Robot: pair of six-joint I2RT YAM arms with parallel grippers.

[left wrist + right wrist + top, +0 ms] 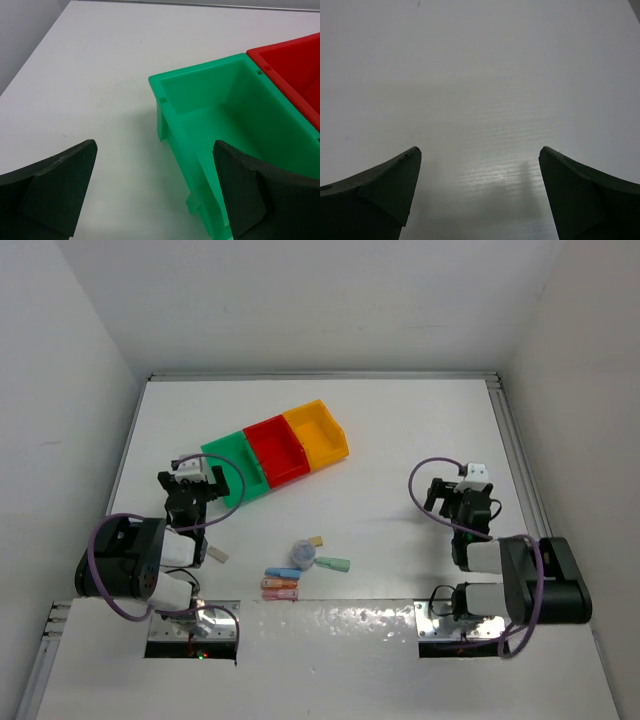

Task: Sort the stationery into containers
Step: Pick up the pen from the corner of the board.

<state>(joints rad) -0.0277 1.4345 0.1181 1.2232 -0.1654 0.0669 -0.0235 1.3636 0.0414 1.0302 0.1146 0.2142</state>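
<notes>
Start of the sort, by all appearance: no piece lifted, nothing visible inside green bin [238, 468], red bin [277, 450] or yellow-orange bin [318, 433], joined in a slanted row in the middle of the table [400, 430]. Stationery loose in a cluster near the front edge, between the two arms: lavender roll [302, 554] with a beige block [316, 540] just beside it, green stick [333, 564] to the right, then blue stick [283, 572], orange stick [281, 583] and pink stick [281, 594] lined up below; second beige block [217, 554] apart, close by the left arm [130, 560]. Left gripper [195, 475] spread wide and empty, low at the near corner of the green bin, fingers [60, 185] either side of that corner in the wrist view, aimed away from the pile. Right gripper [452, 495] equally wide, empty, over bare table well right of everything. Next, most likely: swing an arm back toward the cluster, drop over one piece alone, the stray beige block handiest for the left, and set the fingers across its narrow side before closing; extra care among the tightly packed sticks.
</notes>
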